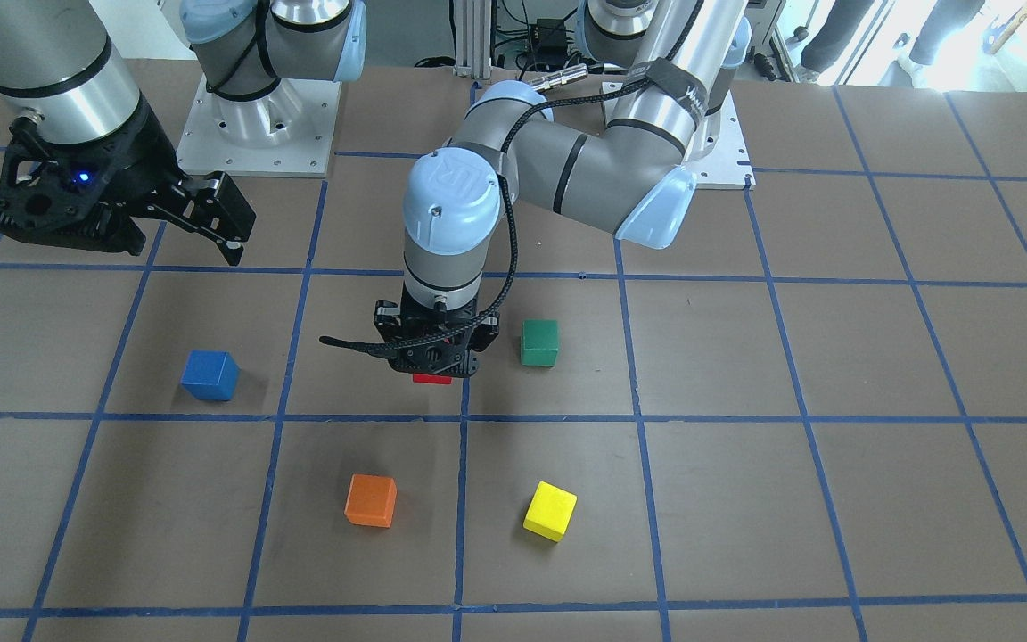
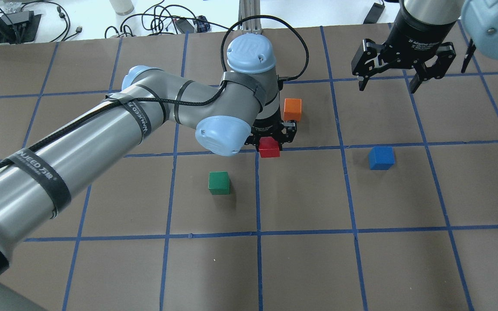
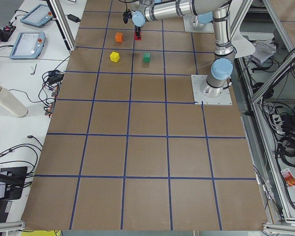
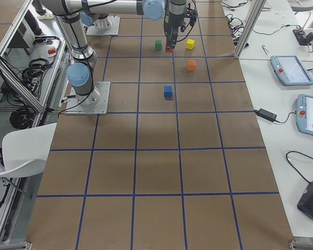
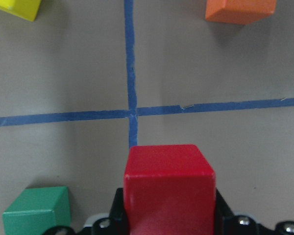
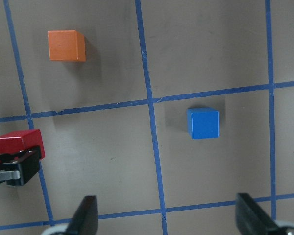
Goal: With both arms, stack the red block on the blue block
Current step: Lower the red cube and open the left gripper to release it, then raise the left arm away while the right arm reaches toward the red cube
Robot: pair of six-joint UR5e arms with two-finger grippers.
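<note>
My left gripper (image 2: 270, 137) is shut on the red block (image 2: 269, 147) and holds it low over the table near a tape crossing; the block fills the bottom of the left wrist view (image 5: 169, 186). The blue block (image 2: 381, 157) sits alone on the table to the right and also shows in the right wrist view (image 6: 203, 123) and in the front view (image 1: 209, 374). My right gripper (image 2: 388, 84) is open and empty, raised beyond the blue block. From the front, only a sliver of the red block (image 1: 431, 378) shows under the left gripper (image 1: 431, 361).
A green cube (image 2: 219, 182) lies to the left of the red block on the near side. An orange cube (image 2: 292, 109) lies just beyond it. A yellow cube (image 1: 550, 510) sits near the orange one (image 1: 371, 500). Blue tape lines grid the brown table (image 2: 404, 259).
</note>
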